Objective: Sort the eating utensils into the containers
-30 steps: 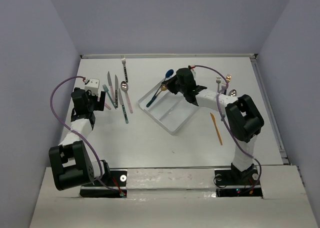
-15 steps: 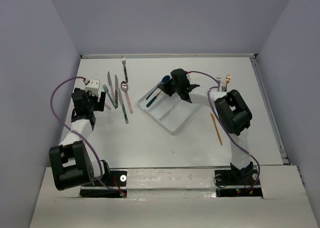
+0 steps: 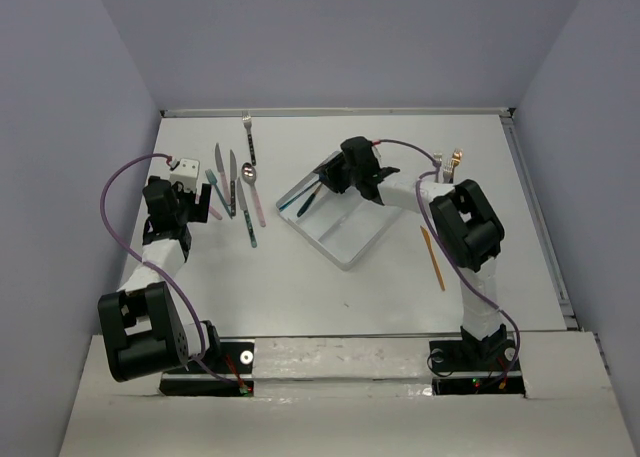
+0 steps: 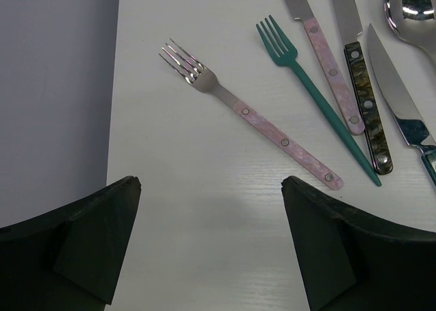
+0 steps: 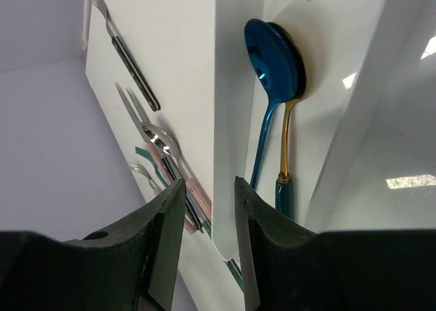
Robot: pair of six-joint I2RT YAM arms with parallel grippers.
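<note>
Inside the tray (image 3: 345, 242): blue spoon (image 5: 270, 56) and gold spoon (image 5: 285, 137) with a teal handle lie side by side in an outer compartment, bowls overlapping.
Right gripper (image 5: 208, 192): poised over that compartment's outer wall, fingers narrowly apart, nothing between them.
Left gripper (image 4: 211, 216): spread wide above the table (image 4: 204, 188), empty.
Loose cutlery: pink-handled fork (image 4: 252, 117) and teal fork (image 4: 313, 107) just ahead of it; orange piece (image 3: 433, 257) right of the tray.
</note>
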